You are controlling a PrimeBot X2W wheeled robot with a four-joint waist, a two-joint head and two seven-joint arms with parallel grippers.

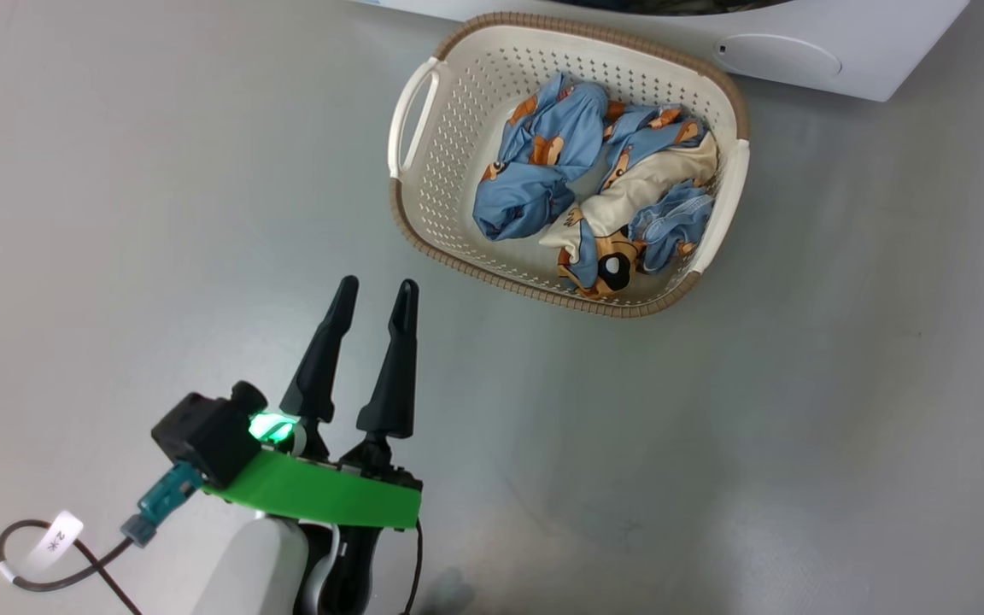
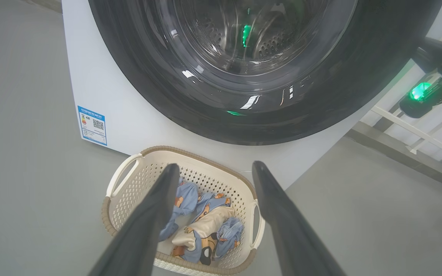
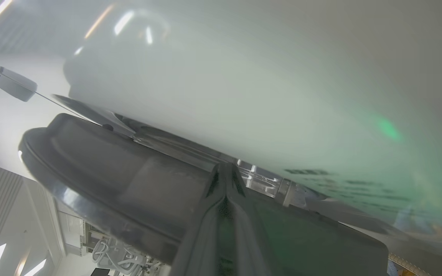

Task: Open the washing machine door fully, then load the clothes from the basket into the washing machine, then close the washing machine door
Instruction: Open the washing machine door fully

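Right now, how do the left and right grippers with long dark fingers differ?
The left gripper is open, fingers spread; the right gripper is shut, fingers together. The left gripper points toward the cream perforated basket; the right gripper is beside the glossy black round door. Both have slim dark fingers.

Soft, even light falls from overhead. The grey floor around my left jaws has a dull sheen, with only faint, soft-edged shadow by the basket ahead of them. The green lamp behind those jaws glows bright. Its glint sits on the glossy black door beyond them, among white streaks of glare. My fingers there are blurred by nearness. Past my right jaws the white washing machine is a hazy blur, tinted green to their right.
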